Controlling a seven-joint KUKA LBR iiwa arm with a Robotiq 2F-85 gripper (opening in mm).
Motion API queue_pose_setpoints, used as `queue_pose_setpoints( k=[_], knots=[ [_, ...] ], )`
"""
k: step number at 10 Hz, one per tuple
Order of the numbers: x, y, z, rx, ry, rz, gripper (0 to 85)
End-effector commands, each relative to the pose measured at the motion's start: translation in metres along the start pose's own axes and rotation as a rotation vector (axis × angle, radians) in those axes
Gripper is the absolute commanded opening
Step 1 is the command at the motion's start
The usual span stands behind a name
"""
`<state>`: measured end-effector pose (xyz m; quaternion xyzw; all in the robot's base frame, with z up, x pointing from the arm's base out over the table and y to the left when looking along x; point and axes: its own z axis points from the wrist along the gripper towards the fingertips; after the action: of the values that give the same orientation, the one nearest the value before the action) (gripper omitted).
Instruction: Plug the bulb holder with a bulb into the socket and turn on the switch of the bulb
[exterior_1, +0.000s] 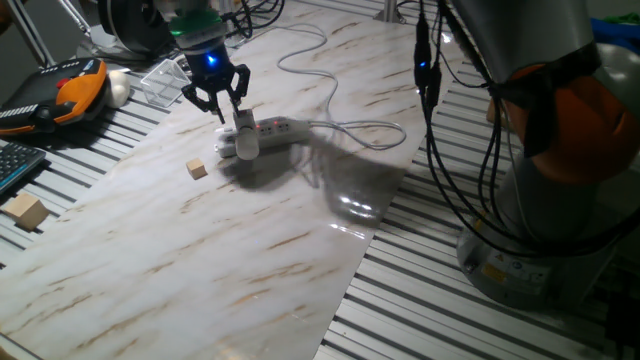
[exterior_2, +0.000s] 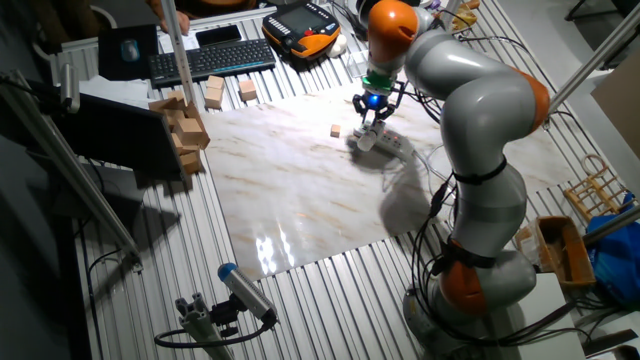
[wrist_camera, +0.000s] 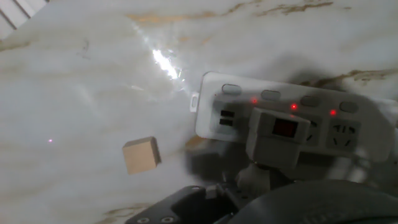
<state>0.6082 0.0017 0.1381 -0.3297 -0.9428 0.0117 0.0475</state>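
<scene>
Sitting plugged beneath claw (exterior_1: 222, 104): bulb holder (exterior_1: 245, 132)

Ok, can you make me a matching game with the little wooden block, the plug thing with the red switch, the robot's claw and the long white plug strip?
Things:
1. small wooden cube
2. bulb holder
3. gripper
4. socket

Descriptions:
A. lies flat on the marble board, with small red lights along its row of outlets
B. sits on the strip, red switch facing up
C. lies alone on the marble board, apart from the strip
D. hangs just above the bulb holder, with a blue light glowing above the fingers

Pairs: 1-C, 2-B, 3-D, 4-A
</scene>
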Motion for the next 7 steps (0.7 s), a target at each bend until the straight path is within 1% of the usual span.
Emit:
queue_pose_setpoints(
  k=[1,2,3,4,5,6,7],
  knots=[
    [0.000,0.001,0.000,0.005,-0.004,-0.020,51.0],
    [0.000,0.001,0.000,0.009,0.006,-0.043,51.0],
    [-0.008,-0.010,-0.003,0.007,0.007,-0.055,51.0],
    [-0.016,-0.021,-0.003,0.022,-0.029,-0.075,51.0],
    [-0.020,-0.029,-0.001,0.025,-0.050,-0.082,51.0],
    [-0.020,-0.032,0.000,0.033,-0.056,-0.073,51.0],
    [-0.021,-0.039,0.000,0.040,-0.060,-0.073,51.0]
  ],
)
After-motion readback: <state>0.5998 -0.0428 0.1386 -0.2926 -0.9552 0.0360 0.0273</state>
